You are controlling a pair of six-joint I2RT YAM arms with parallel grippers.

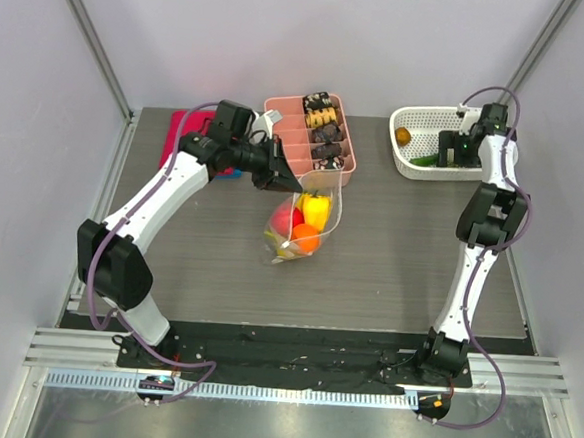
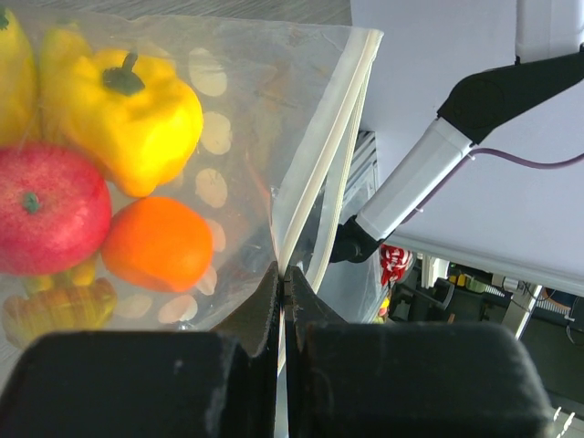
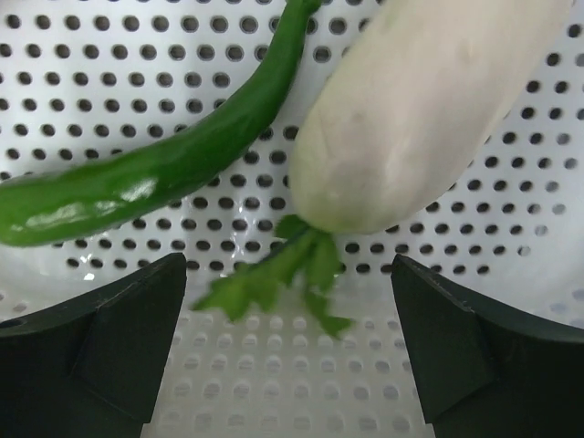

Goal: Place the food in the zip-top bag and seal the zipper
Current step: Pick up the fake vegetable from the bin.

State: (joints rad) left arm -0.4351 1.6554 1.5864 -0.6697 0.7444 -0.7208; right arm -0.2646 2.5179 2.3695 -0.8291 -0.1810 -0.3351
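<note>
In the white basket (image 3: 292, 374), right gripper (image 3: 290, 292) gapes before the radish (image 3: 420, 109); left gripper (image 2: 283, 283) clamps the zipper (image 2: 327, 141)

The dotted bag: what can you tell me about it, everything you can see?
The bag is clear, soft plastic printed with white oval dots. Along its mouth runs a pale zipper whose two strips stand apart, so it is not sealed. Inside show a yellow pepper, a red apple, an orange and a yellow piece lower down. The left tool, shut, pinches its edge by the zipper. From above, it sits just in front of the pink tray.
</note>
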